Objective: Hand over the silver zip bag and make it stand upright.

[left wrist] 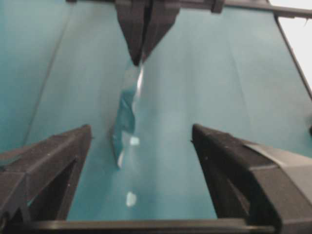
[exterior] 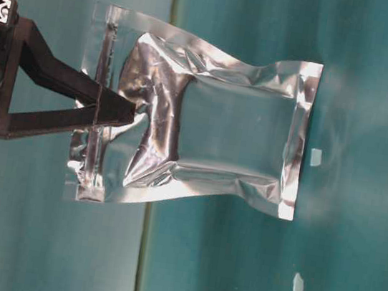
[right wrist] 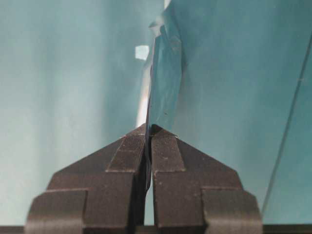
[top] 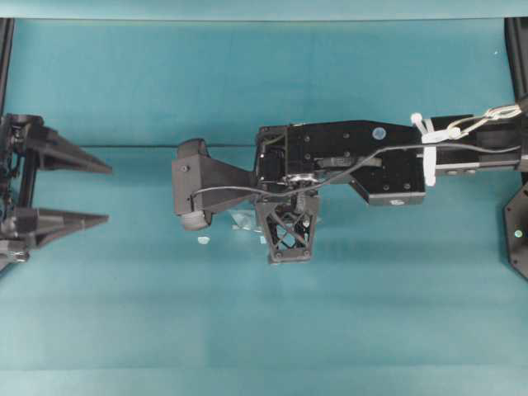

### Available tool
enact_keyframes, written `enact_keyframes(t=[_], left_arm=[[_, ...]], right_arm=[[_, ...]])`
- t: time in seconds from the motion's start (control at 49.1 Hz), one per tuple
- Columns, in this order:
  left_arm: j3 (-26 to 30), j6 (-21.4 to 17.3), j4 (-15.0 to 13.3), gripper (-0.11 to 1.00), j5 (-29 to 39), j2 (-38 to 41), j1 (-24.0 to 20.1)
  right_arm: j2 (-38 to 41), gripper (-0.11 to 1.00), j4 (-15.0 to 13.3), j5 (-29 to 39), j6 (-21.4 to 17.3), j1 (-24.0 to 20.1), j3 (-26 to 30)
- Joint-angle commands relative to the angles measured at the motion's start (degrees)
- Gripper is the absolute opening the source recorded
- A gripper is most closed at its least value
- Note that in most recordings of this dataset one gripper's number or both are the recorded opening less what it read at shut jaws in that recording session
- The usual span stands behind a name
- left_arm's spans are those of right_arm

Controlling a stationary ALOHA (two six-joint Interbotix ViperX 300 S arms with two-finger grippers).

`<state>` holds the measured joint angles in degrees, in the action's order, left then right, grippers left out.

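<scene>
Count of items appearing on the teal work surface.

One silver zip bag (exterior: pixel 205 118) is showing, a single crinkled foil pouch with one zip strip running along one short edge. Two grippers are appearing: one left gripper (top: pixel 106 194) at the left edge of the overhead view, its two fingers standing spread apart, and one right gripper (right wrist: pixel 148 134) reaching in from the right, its two fingers pressing together on the pouch edge. Two small pale flecks (exterior: pixel 315 157) are lying on the one teal table (top: pixel 371 313), one near the bag's bottom edge and one a little further off.
</scene>
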<state>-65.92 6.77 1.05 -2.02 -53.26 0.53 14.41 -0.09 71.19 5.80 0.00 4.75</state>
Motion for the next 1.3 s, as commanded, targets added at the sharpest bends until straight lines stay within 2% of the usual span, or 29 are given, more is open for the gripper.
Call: enact_keyframes(t=[0.0,0.061,0.306,0.693,0.958,1.284], left_arm=[[-0.53,0.26,0.09,0.91,-2.29,1.58,0.09],[-1.49,0.35,0.09,0.86,-5.01,2.90,0.09],[-4.66,0.53,0.09,0.90,-16.00,12.74,-1.05],[-2.37,0.53,0.09,0.91,-31.46,35.24,-2.20],[2.99,0.53,0.09,0.91,-39.90,48.60,-2.20],[12.13,0.44,0.09,0.91,-40.61,60.47,-2.20]], right_arm=[[-0.62,0.01,-0.18,-0.53,0.62,-0.26,0.79],[-0.62,0.01,-0.26,-0.79,0.62,-0.26,0.70],[-0.62,0.01,-0.26,-1.93,0.53,-0.18,0.53],[-0.62,0.01,-0.26,-2.02,0.18,0.09,0.26],[-0.62,0.01,-0.26,-2.02,0.00,0.09,-0.09],[-0.62,0.01,-0.26,-2.72,-0.18,0.09,-0.18]])
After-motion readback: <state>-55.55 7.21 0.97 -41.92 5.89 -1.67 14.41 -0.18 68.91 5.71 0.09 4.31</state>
